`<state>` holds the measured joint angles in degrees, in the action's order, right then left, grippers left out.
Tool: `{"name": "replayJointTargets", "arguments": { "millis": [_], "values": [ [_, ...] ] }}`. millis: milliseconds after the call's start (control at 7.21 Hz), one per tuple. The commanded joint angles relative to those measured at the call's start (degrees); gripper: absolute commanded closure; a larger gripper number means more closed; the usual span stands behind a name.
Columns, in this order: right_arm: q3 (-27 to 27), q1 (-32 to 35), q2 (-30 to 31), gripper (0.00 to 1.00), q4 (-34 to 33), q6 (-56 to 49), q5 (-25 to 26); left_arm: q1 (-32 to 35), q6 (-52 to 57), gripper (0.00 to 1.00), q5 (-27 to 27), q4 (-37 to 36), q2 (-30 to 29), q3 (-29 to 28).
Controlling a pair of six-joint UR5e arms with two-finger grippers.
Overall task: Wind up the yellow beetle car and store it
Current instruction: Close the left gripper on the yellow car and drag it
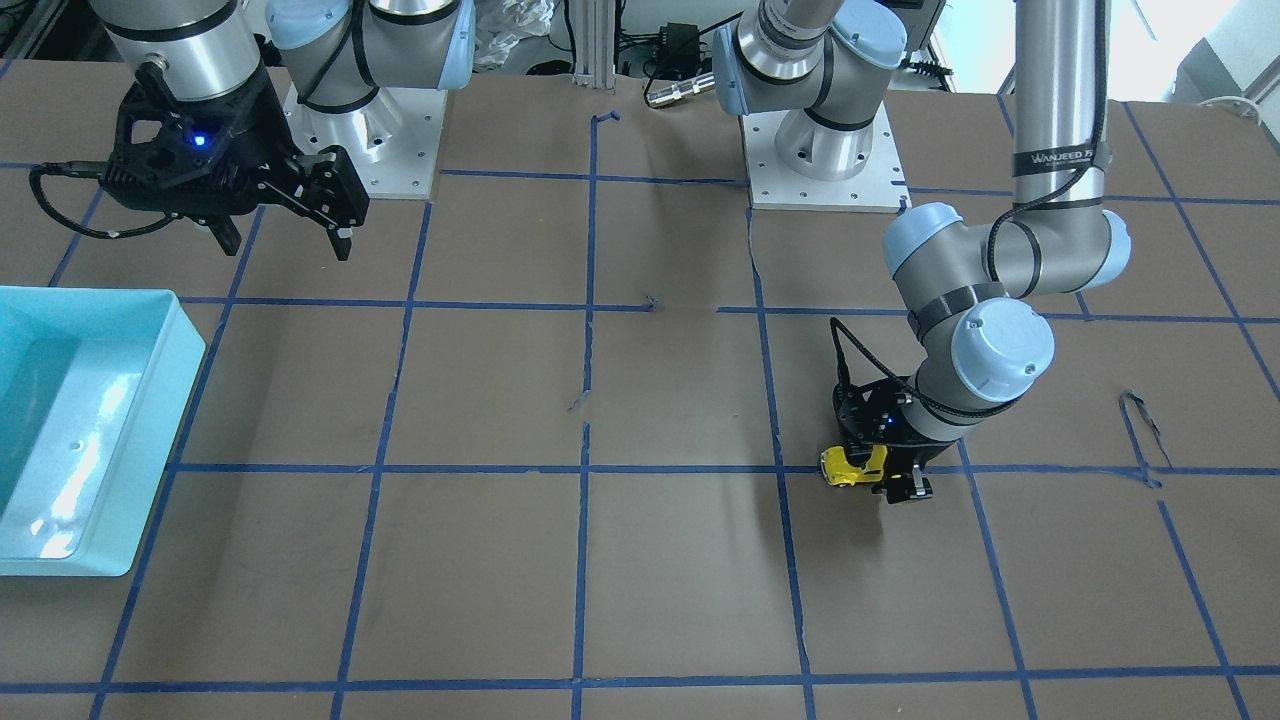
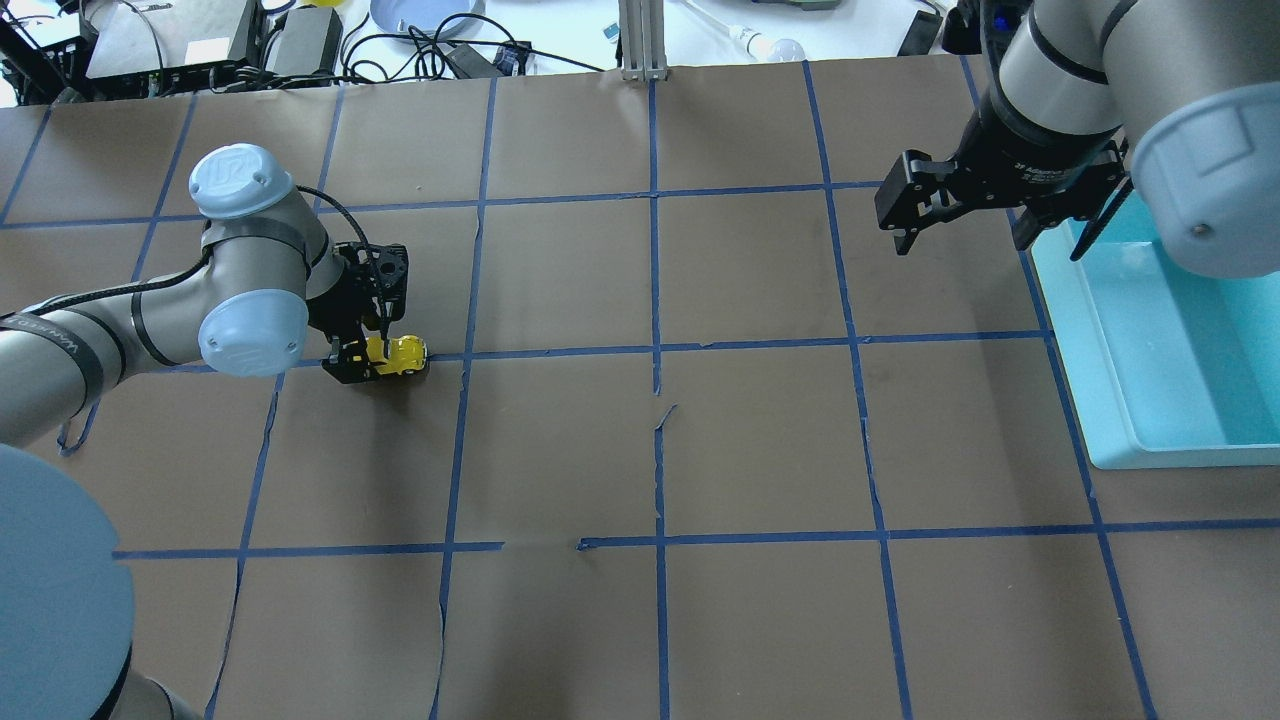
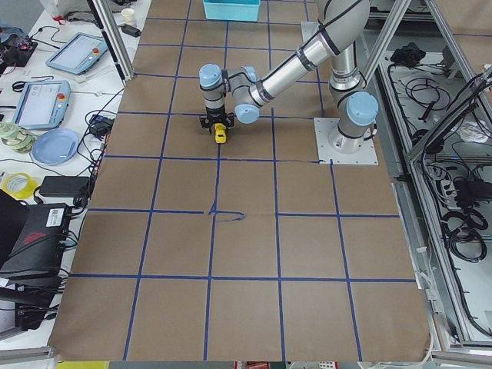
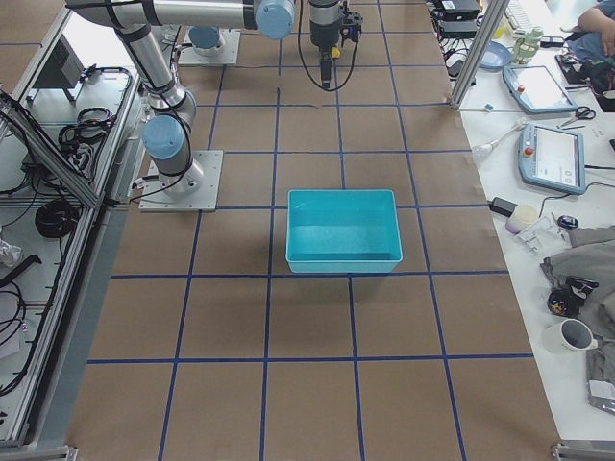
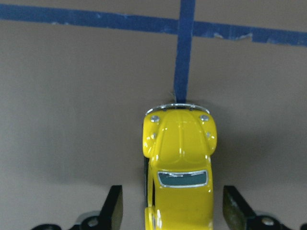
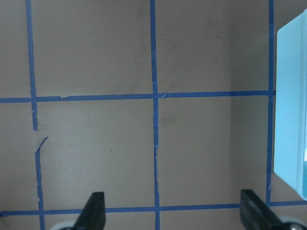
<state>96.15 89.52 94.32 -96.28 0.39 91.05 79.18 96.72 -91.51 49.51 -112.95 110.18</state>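
The left arm point(image 2: 120, 335) reaches out with its wrist bent downward, so the left pincer point(image 5: 175, 203) points straight down, close above the table point(image 2: 760, 440). Its two fingers point(image 5: 114, 203) stand parted with space between them. The right arm point(image 2: 1060, 70) is held higher, its wrist also turned down. The right pincer point(image 6: 172, 208) hangs well above the table, fingers spread wide.

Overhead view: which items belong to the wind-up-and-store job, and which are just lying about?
Job:
- car
- left gripper, open around the car
- teal bin
- right gripper, open, near the bin

Lying about, past the far edge:
- blue plate
- bulb
- power brick
- cables
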Motion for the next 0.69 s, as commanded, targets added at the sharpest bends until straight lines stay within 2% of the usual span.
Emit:
{"name": "replayJointTargets", "arguments": {
  "millis": [0, 555],
  "values": [
    [0.00, 0.04, 0.08, 0.00, 0.04, 0.05, 0.01, -0.08, 1.97, 0.66, -0.24, 0.15, -0.25, -0.05],
    [0.00, 0.04, -0.01, 0.00, 0.03, 0.05, 0.01, -2.97, 6.29, 0.67, -0.42, -0.03, -0.34, -0.05]
  ]
}}
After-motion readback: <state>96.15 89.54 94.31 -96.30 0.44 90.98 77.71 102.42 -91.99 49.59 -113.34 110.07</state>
